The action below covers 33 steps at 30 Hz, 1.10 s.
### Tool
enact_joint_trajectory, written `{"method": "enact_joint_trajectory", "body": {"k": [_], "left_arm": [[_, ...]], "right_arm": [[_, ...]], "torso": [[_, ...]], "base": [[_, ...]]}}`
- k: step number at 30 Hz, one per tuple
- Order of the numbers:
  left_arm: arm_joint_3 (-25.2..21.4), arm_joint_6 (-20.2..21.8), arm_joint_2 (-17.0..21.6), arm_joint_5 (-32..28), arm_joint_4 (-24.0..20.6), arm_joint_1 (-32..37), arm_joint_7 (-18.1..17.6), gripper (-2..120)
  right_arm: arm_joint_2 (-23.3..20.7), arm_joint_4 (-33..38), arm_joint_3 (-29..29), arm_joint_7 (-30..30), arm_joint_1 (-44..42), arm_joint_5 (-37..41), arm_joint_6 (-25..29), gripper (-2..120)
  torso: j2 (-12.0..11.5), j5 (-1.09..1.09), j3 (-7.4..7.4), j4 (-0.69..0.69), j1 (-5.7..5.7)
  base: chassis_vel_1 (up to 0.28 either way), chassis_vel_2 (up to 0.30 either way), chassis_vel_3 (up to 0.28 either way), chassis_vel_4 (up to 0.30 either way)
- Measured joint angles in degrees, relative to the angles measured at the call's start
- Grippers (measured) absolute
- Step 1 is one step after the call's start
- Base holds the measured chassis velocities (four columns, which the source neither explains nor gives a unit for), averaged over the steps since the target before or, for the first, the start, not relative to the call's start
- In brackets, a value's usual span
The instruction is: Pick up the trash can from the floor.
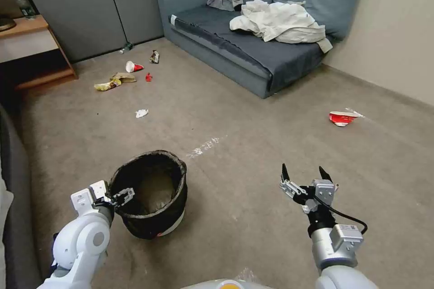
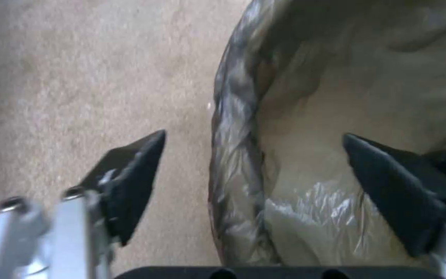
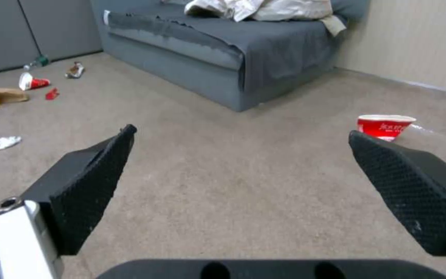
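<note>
The left claw (image 1: pixel 118 198) straddled the trash can (image 1: pixel 151 194) rim, spread; the right claw (image 1: pixel 304 174) hovered spread above the floor (image 1: pixel 253 144).

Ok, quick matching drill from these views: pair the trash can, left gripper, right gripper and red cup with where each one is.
Things:
1. trash can
2. left gripper
3. right gripper
4. red cup

Places:
A. open over bare floor, holding nothing
B. lying on its side on the carpet, right of the sofa
C. open, straddling the bag-lined rim
D. standing on the carpet at front left

Pairs: 1-D, 2-C, 3-A, 4-B
</note>
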Motion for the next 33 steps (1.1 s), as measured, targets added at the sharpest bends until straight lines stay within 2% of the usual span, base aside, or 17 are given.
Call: {"method": "enact_joint_trajectory", "body": {"k": [2,3,4,7,8,12,14,16,17,20,24,33], "left_arm": [[0.2,0.3,0.0,-0.5,0.3,-0.1,-0.6,78],[0.5,0.4,-0.1,-0.9,1.0,-0.4,-1.4,70],[0.5,0.4,-0.1,-0.9,1.0,-0.4,-1.4,70],[0.6,0.4,-0.2,-1.0,1.8,-0.7,-1.8,55],[0.6,0.4,-0.2,-1.0,1.8,-0.7,-1.8,55],[0.8,0.3,-0.4,-0.8,2.2,-0.8,-2.1,37],[0.8,0.3,-0.6,-0.7,2.3,-0.8,-2.2,34],[1.0,0.1,-0.9,-0.7,2.3,-0.8,-2.7,22],[1.0,0.1,-0.9,-0.7,2.3,-0.8,-2.7,22],[1.0,-0.2,-1.0,-0.5,2.2,-0.6,-2.8,9],[1.0,-0.6,-0.9,-0.5,1.3,-0.2,-2.5,1],[0.6,-2.3,-0.5,0.1,-2.4,1.7,-0.1,0]], "right_arm": [[0.0,0.0,0.0,0.0,0.0,0.0,-0.1,100],[0.0,-0.1,0.0,0.0,0.0,-0.2,-0.2,100],[0.0,-0.1,0.0,0.0,0.0,-0.2,-0.2,100],[0.0,-0.3,0.1,0.0,0.0,-0.6,-0.2,100],[0.0,-0.3,0.1,0.0,0.0,-0.6,-0.2,100],[0.0,-0.4,0.0,0.0,0.0,-0.7,-0.1,100],[0.0,-0.4,0.0,0.0,0.0,-0.7,0.0,100],[0.0,-0.4,-0.1,0.0,-0.1,-0.8,0.4,100],[0.0,-0.4,-0.1,0.0,-0.1,-0.8,0.4,100],[0.0,-0.2,-0.1,0.0,-0.2,-0.9,0.6,100],[0.0,0.0,-0.1,0.0,-0.3,-1.0,0.8,100],[0.0,0.5,-0.1,0.0,-0.5,-1.3,1.7,100]], "torso": [[0.0,0.0,0.0,0.0,0.0],[0.0,0.0,0.0,0.0,0.0],[0.0,0.0,0.0,0.0,0.0],[0.0,0.0,0.0,0.0,0.0],[0.0,0.0,0.0,0.0,0.0],[0.0,0.0,0.0,0.0,0.0],[0.0,0.0,0.0,0.0,0.0],[0.0,0.01,0.0,0.0,0.0],[0.0,0.01,0.0,0.0,0.0],[0.0,0.01,0.0,0.0,0.0],[0.0,-0.01,0.0,-0.01,0.0],[0.0,0.01,0.0,0.01,0.0]], "base": [[0.0,0.0,0.0,0.0],[0.0,0.0,0.0,0.0],[0.0,0.0,0.0,0.0],[0.0,0.0,0.0,0.0],[0.0,0.0,0.0,0.0],[0.0,0.0,0.0,0.0],[0.0,0.0,0.0,0.0],[0.0,0.0,0.0,0.0],[0.0,0.0,0.0,0.0],[0.0,0.0,0.0,0.0],[0.0,0.0,0.0,0.0],[0.0,0.0,0.0,0.0]]}}
